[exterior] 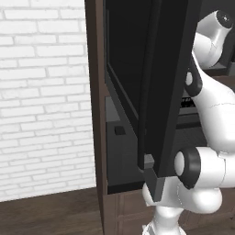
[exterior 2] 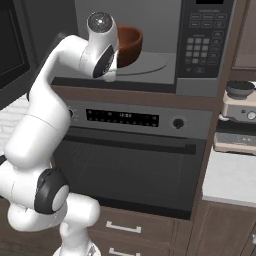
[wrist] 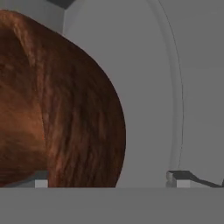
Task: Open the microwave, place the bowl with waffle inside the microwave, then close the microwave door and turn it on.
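Kitchen cabinet wall, microwave door [exterior: 160,92] swung open nearest; tool [wrist: 107,178] released, fingertips [wrist: 178,178] spread around bowl [exterior 2: 129,46]; bowl on turntable [exterior 2: 150,64] inside microwave [exterior 2: 200,45]; likely rigid, light, smooth; rim best hold; waffle hidden

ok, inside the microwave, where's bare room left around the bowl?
Bare turntable runs right of the bowl to the keypad-side wall; the hand view shows the same free patch. Left of the bowl is crowded by the arm and gripper.
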